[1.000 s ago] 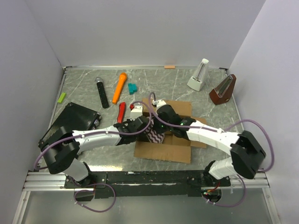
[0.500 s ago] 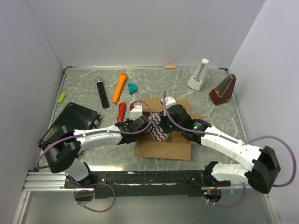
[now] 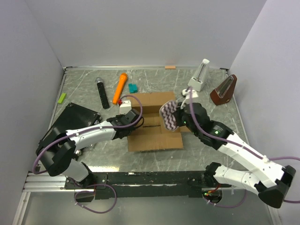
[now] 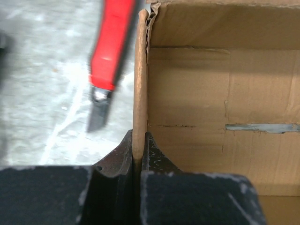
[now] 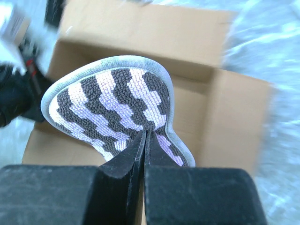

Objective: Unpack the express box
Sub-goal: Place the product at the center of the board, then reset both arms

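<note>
The express box is a brown cardboard carton, open, in the middle of the table. My left gripper is shut on its left wall; in the left wrist view the jaws pinch the cardboard edge. My right gripper is shut on a purple-and-grey zigzag pad and holds it above the box's right side. In the right wrist view the gripper pinches the pad over the open box.
A red utility knife lies just left of the box. At the back left are a black microphone, an orange marker and a teal block. A black case is at the left, and two metronomes at the back right.
My right gripper has lifted the zigzag pad out of the box and carried it back and right. My left gripper has pulled the box left by its left wall.
</note>
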